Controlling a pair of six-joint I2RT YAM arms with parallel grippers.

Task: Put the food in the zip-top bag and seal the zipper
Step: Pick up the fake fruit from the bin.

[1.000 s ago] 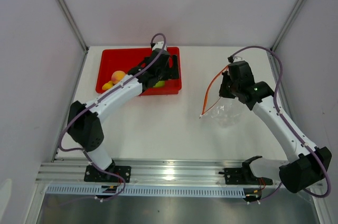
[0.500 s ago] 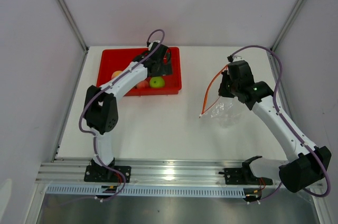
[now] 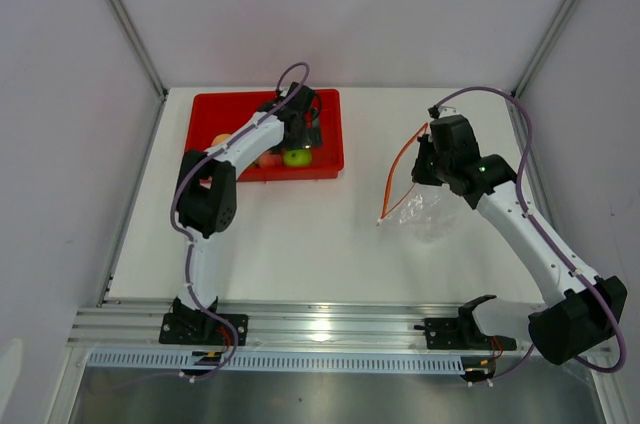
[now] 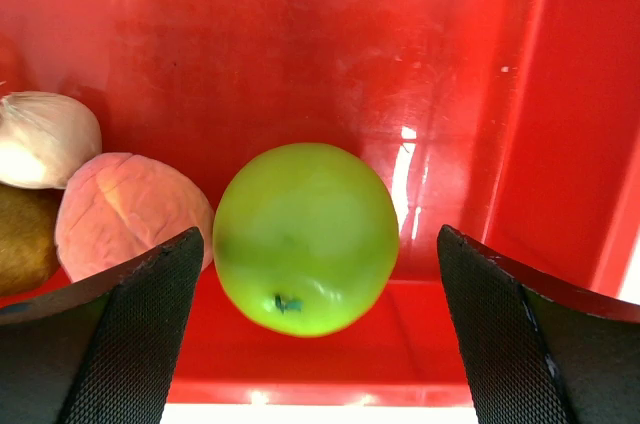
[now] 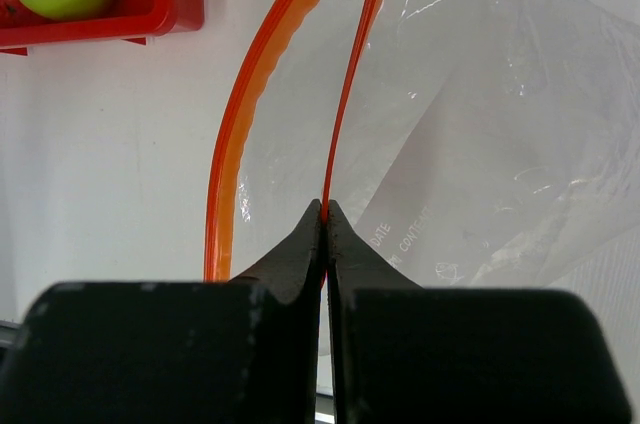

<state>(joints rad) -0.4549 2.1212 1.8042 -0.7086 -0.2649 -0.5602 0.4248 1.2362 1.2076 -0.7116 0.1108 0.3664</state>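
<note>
left tool (image 4: 320, 234) spread astride round green toy apple (image 4: 305, 239) in red plastic tray (image 4: 560, 94), likely pre-grasp; right tool (image 5: 325, 209) pinches orange zipper strip (image 5: 362, 64) of clear plastic bag (image 5: 500, 124), propping mouth open.

Red plastic tray (image 3: 225, 109) sits at the far left of the white table top (image 3: 300, 234). Clear crinkly plastic zip-top bag (image 3: 432, 214) is held up over the table at right, well apart from the tray.

In the tray: round green toy apple (image 3: 296, 156) by the near wall, toward the right end. Pale pink toy peach (image 4: 125, 209) is just left of the apple. Whitish ribbed toy piece (image 4: 45, 139) and brownish toy piece (image 4: 22, 234) are further left, next to the peach.

Left gripper (image 4: 317, 236) is over the tray, one finger on each side of the apple, neither touching it.

Thin orange-red plastic zipper strip (image 3: 400, 166) runs along the bag's left edge, its two halves apart. Right gripper (image 5: 325, 206) is pinched together on the right-hand half, with the bag body to its right.
</note>
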